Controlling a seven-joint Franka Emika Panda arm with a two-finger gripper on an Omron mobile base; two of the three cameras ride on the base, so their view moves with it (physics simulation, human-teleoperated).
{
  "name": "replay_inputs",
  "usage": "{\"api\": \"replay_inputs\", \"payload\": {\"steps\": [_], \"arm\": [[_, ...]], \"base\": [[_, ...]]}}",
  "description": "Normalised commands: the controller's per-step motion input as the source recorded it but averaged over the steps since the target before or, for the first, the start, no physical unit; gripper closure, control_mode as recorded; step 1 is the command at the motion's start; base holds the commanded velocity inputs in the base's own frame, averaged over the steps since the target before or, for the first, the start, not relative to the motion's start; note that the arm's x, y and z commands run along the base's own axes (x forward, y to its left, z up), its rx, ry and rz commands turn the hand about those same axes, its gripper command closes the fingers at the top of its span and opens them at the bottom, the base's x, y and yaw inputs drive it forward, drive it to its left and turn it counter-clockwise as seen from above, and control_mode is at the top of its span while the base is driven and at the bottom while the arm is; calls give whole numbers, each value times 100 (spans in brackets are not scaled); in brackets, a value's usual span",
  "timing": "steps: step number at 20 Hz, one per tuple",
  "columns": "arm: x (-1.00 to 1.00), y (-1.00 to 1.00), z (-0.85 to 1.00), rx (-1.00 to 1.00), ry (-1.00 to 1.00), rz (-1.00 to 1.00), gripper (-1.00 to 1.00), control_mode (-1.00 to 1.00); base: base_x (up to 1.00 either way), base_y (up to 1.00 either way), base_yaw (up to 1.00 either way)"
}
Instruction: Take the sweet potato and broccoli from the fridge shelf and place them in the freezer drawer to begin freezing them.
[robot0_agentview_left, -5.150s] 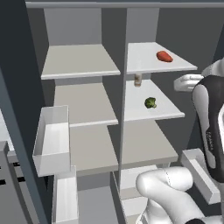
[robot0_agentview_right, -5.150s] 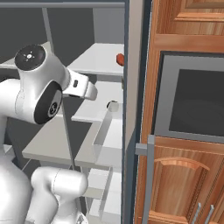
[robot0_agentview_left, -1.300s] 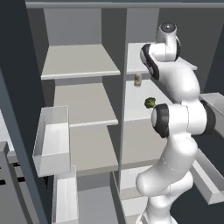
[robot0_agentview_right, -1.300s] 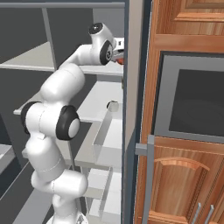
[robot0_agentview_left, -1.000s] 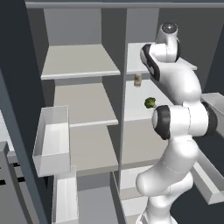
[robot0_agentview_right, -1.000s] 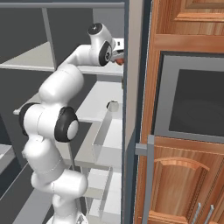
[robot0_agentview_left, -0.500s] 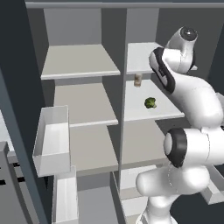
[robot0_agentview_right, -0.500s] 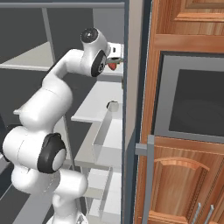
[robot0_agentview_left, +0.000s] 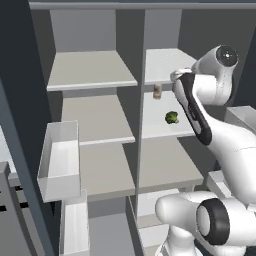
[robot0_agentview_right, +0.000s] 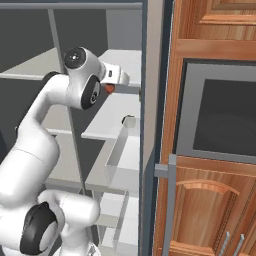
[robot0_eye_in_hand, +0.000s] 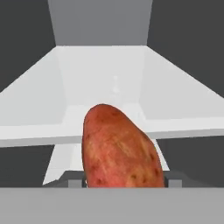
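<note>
The sweet potato (robot0_eye_in_hand: 119, 151), orange-red and oblong, sits upright between my gripper's (robot0_eye_in_hand: 124, 181) fingers, in front of the white top fridge shelf (robot0_eye_in_hand: 105, 83). From the right base view the sweet potato (robot0_agentview_right: 108, 88) hangs under my hand (robot0_agentview_right: 114, 79), just off the shelf's front edge. The dark-green broccoli (robot0_agentview_left: 172, 118) lies on the second shelf of the right column, below and left of my arm. A corner of a bin on the right door (robot0_agentview_left: 216, 177) shows low on the right, mostly hidden by the arm.
A small brownish bottle (robot0_agentview_left: 157, 91) stands at the back of the broccoli's shelf. White door bins (robot0_agentview_left: 60, 160) hang on the open left door, and another bin (robot0_agentview_right: 120, 155) on the right door. Wooden cabinets with an oven (robot0_agentview_right: 217, 117) stand to the right.
My hand has drawn back off the top shelf toward the front and right, carrying the sweet potato. The broccoli and bottle have not moved.
</note>
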Motion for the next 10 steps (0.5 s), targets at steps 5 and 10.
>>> {"api": "replay_inputs", "payload": {"steps": [5, 10], "arm": [[-100, 30, 0, 5, 9, 0, 100, -100], [-100, 23, -20, 4, 7, 0, 100, -100]], "base": [[0, 0, 0], [0, 0, 0]]}}
